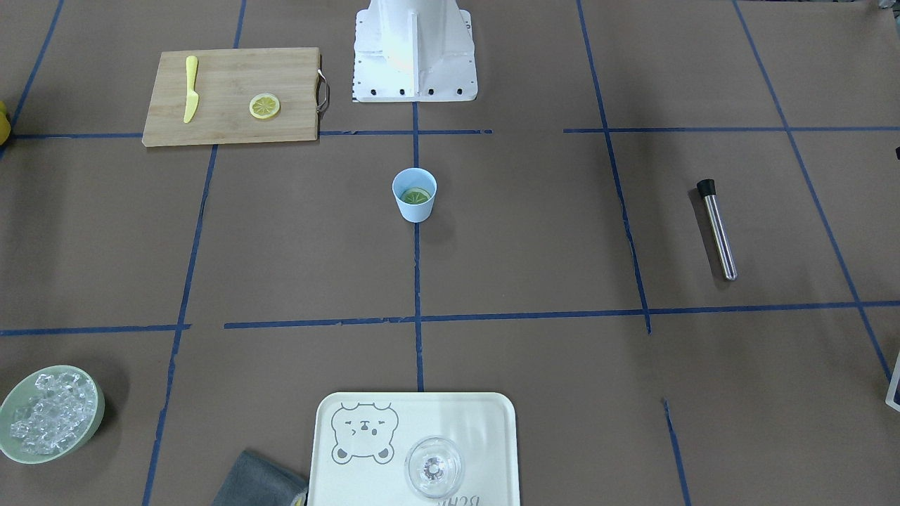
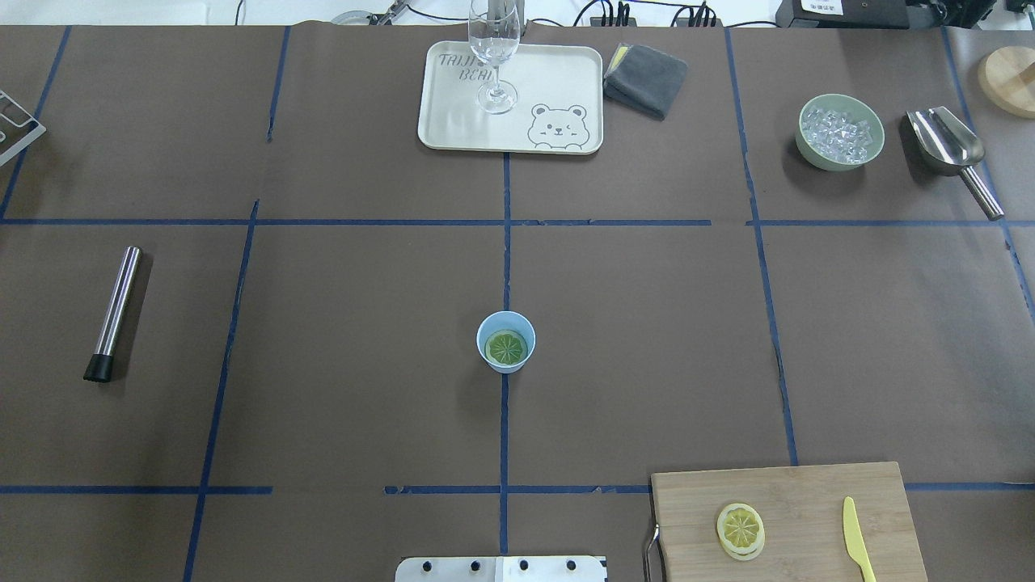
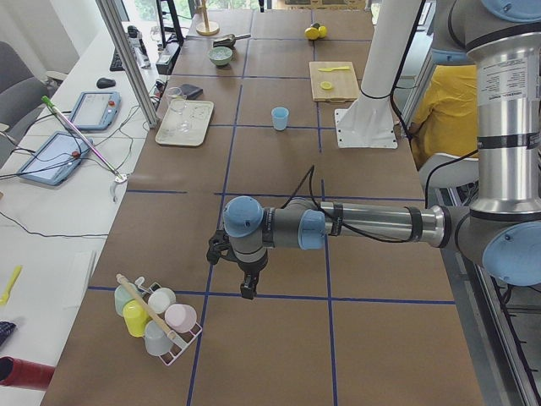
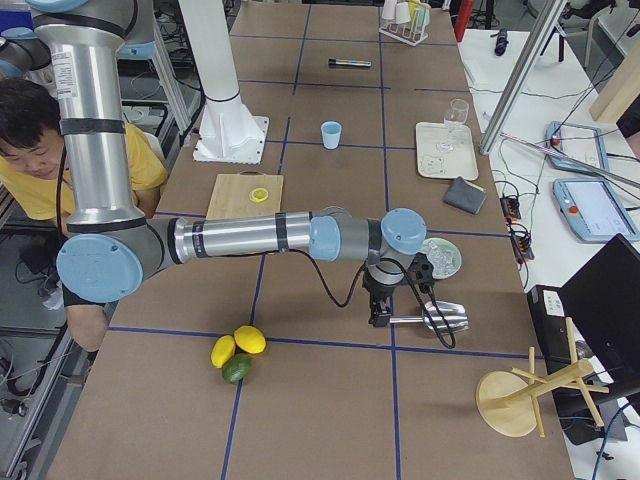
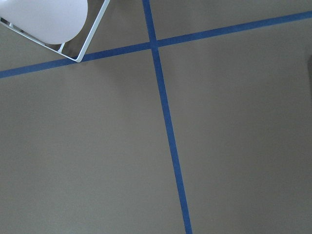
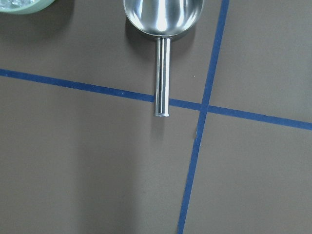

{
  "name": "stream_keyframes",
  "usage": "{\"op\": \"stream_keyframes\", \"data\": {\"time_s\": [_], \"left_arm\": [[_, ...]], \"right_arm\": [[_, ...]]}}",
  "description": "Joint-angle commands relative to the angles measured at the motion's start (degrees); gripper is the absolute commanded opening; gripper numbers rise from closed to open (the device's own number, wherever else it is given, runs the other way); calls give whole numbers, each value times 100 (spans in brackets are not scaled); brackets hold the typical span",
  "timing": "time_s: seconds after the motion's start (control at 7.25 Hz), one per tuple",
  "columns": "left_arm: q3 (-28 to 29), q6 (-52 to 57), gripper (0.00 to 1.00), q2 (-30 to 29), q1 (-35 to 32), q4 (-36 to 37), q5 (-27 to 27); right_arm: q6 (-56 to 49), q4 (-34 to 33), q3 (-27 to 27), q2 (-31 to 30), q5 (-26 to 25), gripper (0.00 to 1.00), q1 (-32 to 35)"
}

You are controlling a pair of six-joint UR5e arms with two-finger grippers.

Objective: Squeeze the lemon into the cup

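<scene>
The light blue cup (image 2: 526, 330) (image 1: 415, 212) stands upright at the table's middle. One lime slice (image 2: 506, 347) (image 1: 415, 196) lies flat inside it. A lemon slice (image 2: 740, 529) (image 1: 264, 106) rests on the wooden cutting board (image 2: 808, 493). My left gripper (image 3: 246, 293) hangs over bare table far out on the left, close to a cup rack; it is empty, but only the exterior left view shows it, so I cannot tell whether it is open or closed. My right gripper (image 4: 378, 320) hovers by the scoop's handle far out on the right, and whether it is open or closed cannot be told either.
A yellow knife (image 2: 857, 550) lies on the board. Elsewhere lie a steel muddler (image 2: 115, 311), a tray (image 2: 558, 81) with a clear glass (image 2: 493, 48), a grey cloth (image 2: 647, 78), a bowl of ice (image 2: 839, 133) and a scoop (image 6: 162, 19). A person (image 4: 40, 140) sits behind the robot.
</scene>
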Motion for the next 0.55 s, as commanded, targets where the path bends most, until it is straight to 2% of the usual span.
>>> {"op": "stream_keyframes", "data": {"time_s": [0.0,0.41], "left_arm": [[13,-8,100,-16,3,3,-3],[-5,-17,100,-33,-15,3,-12]], "right_arm": [[70,271,-5,-83,-8,100,0],[176,280,12,-74,1,100,0]]}}
